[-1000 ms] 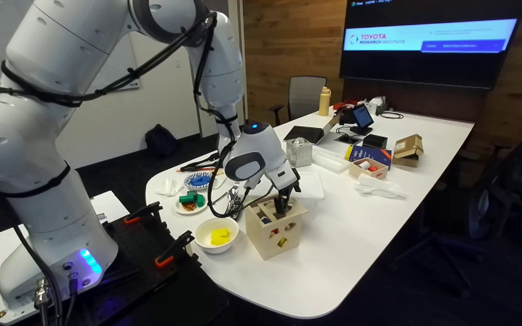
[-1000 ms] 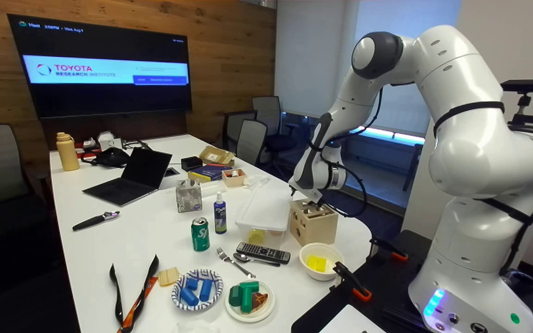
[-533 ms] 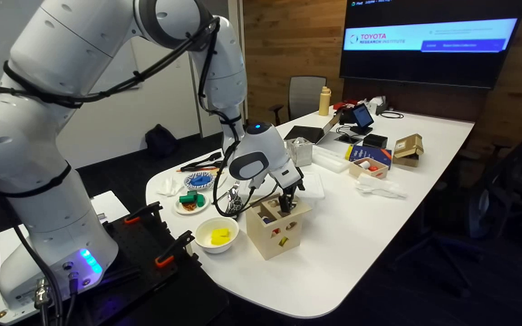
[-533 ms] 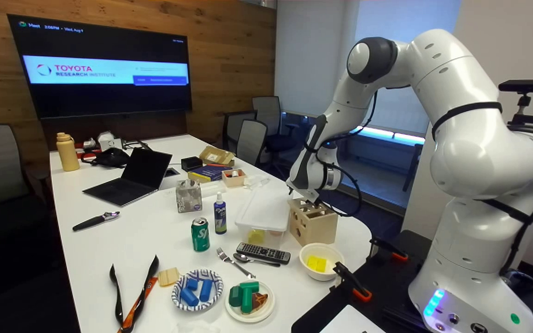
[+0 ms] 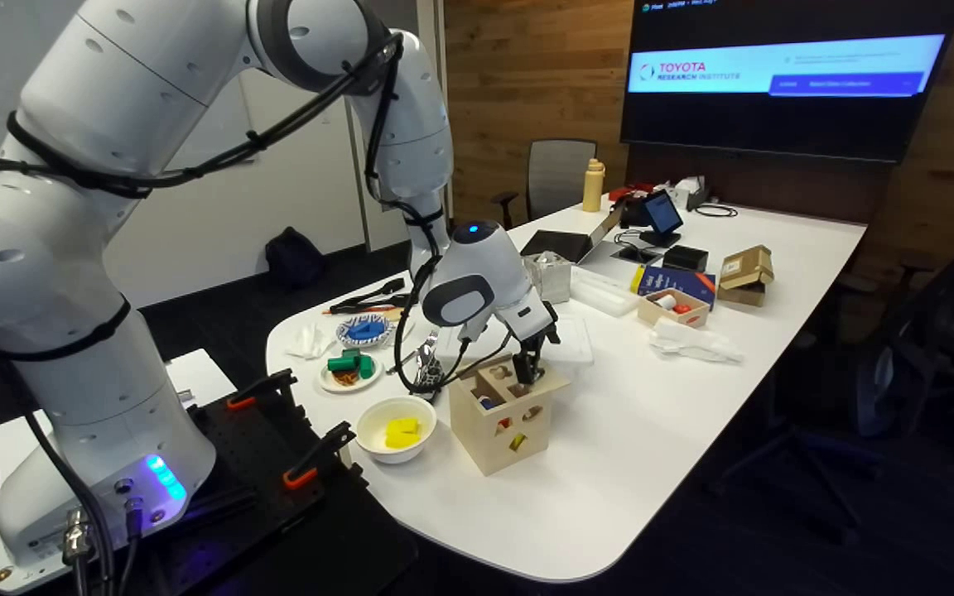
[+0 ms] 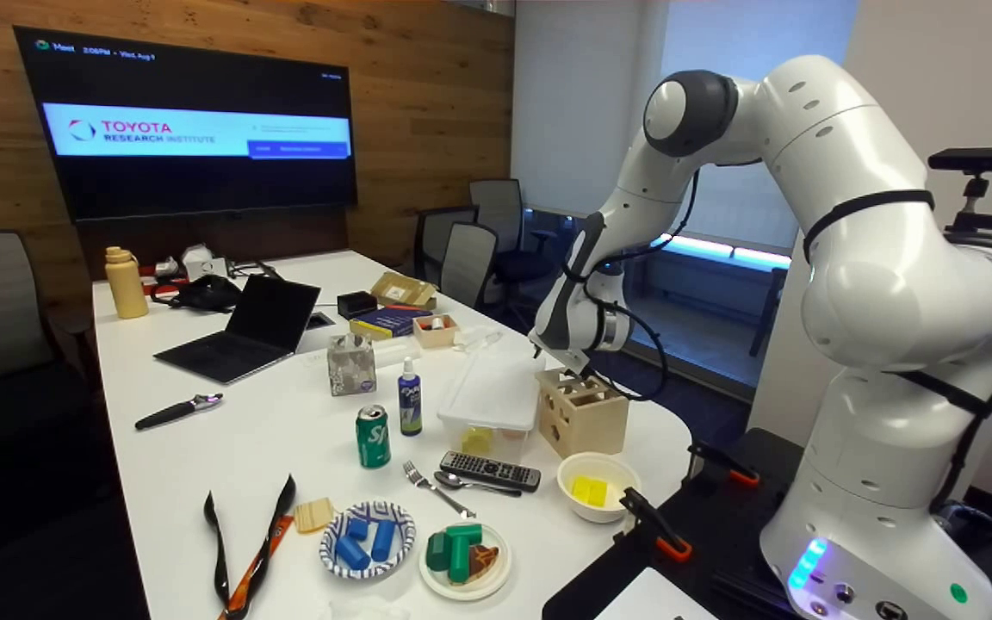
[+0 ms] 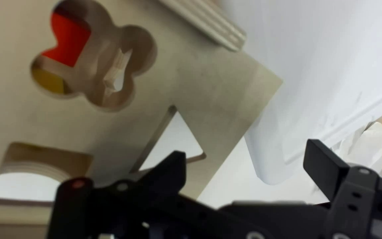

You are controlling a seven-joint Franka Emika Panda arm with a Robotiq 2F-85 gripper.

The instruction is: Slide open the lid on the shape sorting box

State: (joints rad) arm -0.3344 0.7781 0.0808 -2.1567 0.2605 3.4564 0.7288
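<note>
The shape sorting box (image 5: pixel 477 434) is a pale wooden cube near the table's end; it also shows in an exterior view (image 6: pixel 599 426). The lid (image 7: pixel 204 86) is partly slid along the top. It overhangs the box's far edge, and a gap near the bowl side shows a blue block (image 5: pixel 486 402) inside. A red block (image 7: pixel 66 38) shows through the clover cut-out. My gripper (image 5: pixel 528 368) is at the overhanging end. In the wrist view the gripper (image 7: pixel 245 152) is open, one finger over the triangular cut-out, the other beyond the lid's edge. Whether that finger is inside the cut-out is unclear.
A white bowl (image 6: pixel 595 514) with yellow blocks stands close beside the box. A translucent plastic container (image 6: pixel 492 387) stands right next to the box on another side. A remote (image 6: pixel 492 471), fork and spoon lie near. The table's rounded edge is close to the box.
My gripper has moved a little away from the robot base. The lid has slid slightly further the same way, and the gap in the top is wider. The box has shifted only slightly.
</note>
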